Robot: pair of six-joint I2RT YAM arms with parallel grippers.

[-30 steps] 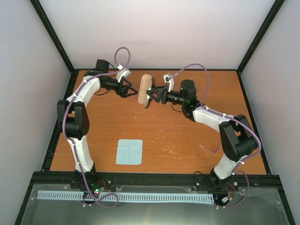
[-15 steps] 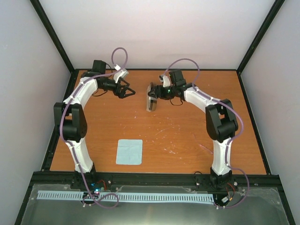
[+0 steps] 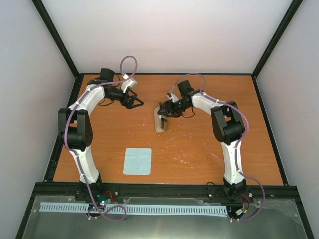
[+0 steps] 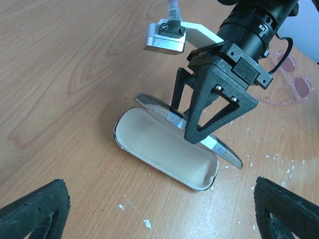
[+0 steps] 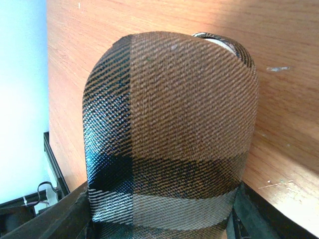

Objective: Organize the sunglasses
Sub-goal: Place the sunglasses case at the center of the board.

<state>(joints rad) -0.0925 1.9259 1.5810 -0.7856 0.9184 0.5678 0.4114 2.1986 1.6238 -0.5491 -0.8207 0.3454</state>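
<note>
The grey-tan plaid case [image 3: 160, 121] lies open on the table, its cream inside [image 4: 164, 149] facing up. My right gripper [image 3: 163, 110] is shut on the raised lid [image 4: 224, 149], one finger on each side; it also shows in the left wrist view [image 4: 214, 124]. The lid's plaid fabric [image 5: 169, 134] fills the right wrist view between my fingers [image 5: 65, 214]. My left gripper [image 3: 137, 103] is open and empty, left of the case, its fingertips wide apart [image 4: 159, 209]. The translucent pink sunglasses [image 4: 294, 82] lie on the table beyond the right arm, faint in the top view [image 3: 218, 157].
A pale blue square cloth [image 3: 137, 161] lies flat near the front of the table, left of centre. Black frame posts stand at the back corners. White specks mark the wood around the case.
My right arm has lowered the case from mid-air onto the table, where it now lies open. My left gripper has shifted only slightly.
</note>
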